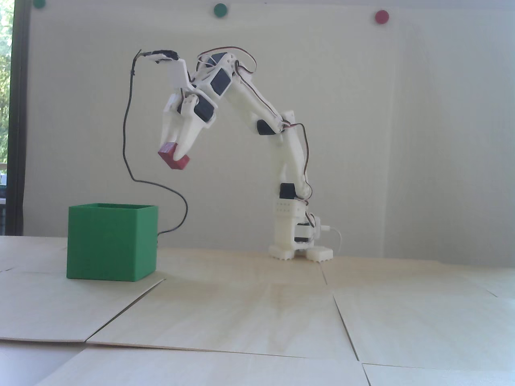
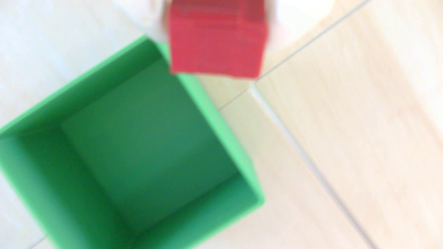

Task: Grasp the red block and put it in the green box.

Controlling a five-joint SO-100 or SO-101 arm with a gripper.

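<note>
We see the gripper (image 1: 176, 152) clamped on the red block (image 1: 173, 157), holding it tilted in the air, above and just right of the green box (image 1: 111, 242) in the fixed view. The box stands open-topped near the left edge of the pale wooden tabletop (image 1: 257, 313), before a white wall. In the blurred wrist view the matte block (image 2: 217, 40) overlaps the box's (image 2: 134, 153) rim corner.

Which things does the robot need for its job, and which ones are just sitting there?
Needed for the job:
- red block, held up in the air in the gripper, jaws shut on it
- green box, open-topped, standing on the table

Just there:
- two green wall dots
- red wall dot
- black cable
</note>
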